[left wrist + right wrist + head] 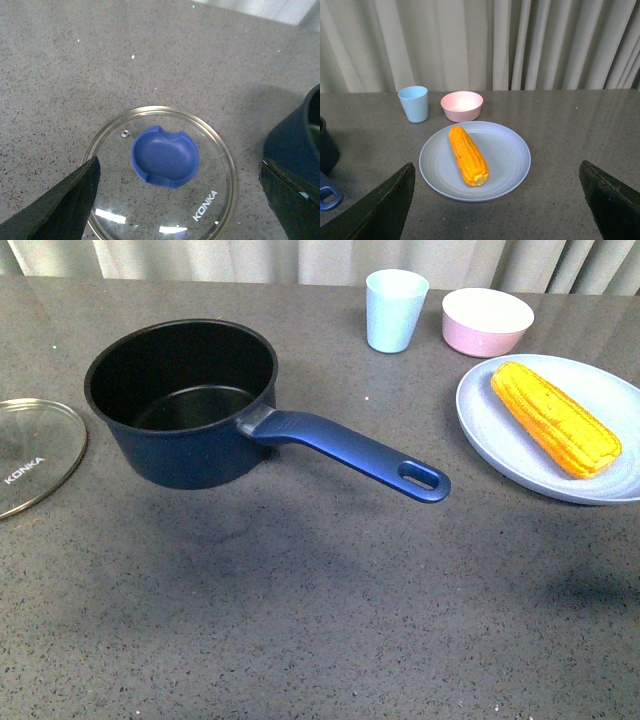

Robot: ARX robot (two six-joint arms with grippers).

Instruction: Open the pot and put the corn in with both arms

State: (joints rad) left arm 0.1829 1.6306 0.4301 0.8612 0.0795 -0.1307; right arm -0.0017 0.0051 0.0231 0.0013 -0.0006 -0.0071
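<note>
1. Two claws show only in the wrist views, and neither holds anything
2. Left claw [180, 167]: spread wide, its dark fingers [55, 205] standing apart on either side of the glass lid [35, 450], above it and not touching it
3. Right claw [496, 167]: also spread wide, fingers well apart, with the plate [500, 445] seen between them further off
4. Pot [180, 455]: left of centre in the front frame, upright on the grey counter [300, 620], uncovered, its black inside bare; its long blue handle [350, 450] runs toward the lower right and ends in a hole
5. Lid: flat on the counter at the left edge of the front frame, just beside the pot and apart from it, cut off by the frame; the left wrist view shows its blue knob [165, 156] in the middle and the word KONKA on the glass
6. Corn [555, 418]: lying on the pale blue plate at the right edge of the front frame, slanted, well apart from the pot
7. Pale blue cup [395, 310] and pink bowl [487, 340]: side by side at the upper right of the front frame, behind the plate, with a curtain [470, 45] beyond them
</note>
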